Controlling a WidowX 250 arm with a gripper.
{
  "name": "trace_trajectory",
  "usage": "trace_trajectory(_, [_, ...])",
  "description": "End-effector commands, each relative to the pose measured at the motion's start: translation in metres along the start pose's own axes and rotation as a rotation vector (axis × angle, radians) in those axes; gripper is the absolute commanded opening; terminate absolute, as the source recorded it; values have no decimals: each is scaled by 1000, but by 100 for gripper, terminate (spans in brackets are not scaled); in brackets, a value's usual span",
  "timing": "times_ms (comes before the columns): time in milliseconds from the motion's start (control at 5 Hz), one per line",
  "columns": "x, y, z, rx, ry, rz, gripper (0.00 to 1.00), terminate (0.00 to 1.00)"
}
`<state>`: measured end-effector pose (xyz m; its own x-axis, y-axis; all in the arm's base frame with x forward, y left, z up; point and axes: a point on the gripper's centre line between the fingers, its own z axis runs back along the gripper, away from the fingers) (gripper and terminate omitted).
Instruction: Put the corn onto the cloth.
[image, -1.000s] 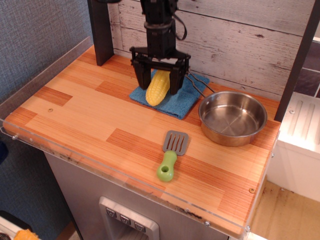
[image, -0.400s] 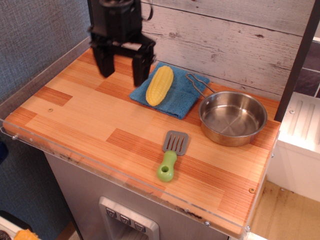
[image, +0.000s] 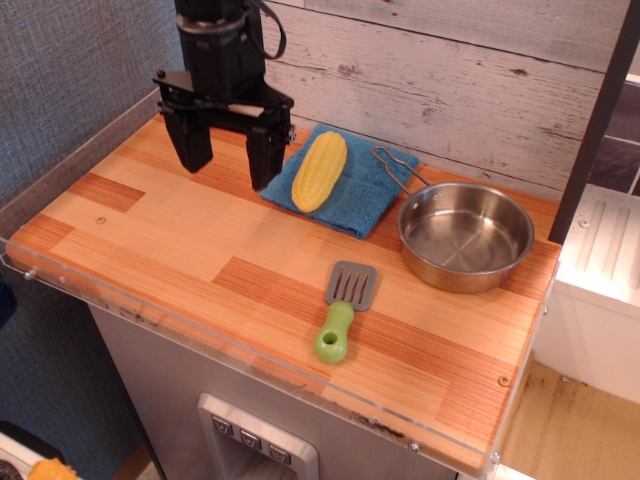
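Note:
The yellow corn lies on the blue cloth at the back middle of the wooden counter, its tapered end toward the front. My black gripper hangs open and empty just left of the cloth, above the counter. Its right finger is close to the cloth's left edge and apart from the corn.
A steel pan stands right of the cloth, its handle resting over the cloth's far corner. A spatula with a green handle lies in front. A wooden wall runs behind, a dark post at the right, a clear rim along the counter's edges.
A few seconds ago my gripper stood around the corn on the cloth. It has let go and moved up and left, and now hangs beside the cloth. The corn stays on the cloth.

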<state>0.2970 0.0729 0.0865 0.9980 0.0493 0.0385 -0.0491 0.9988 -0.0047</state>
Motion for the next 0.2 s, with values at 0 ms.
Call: trace_trajectory(0, [-2,2,14,11,-46,1,100,100])
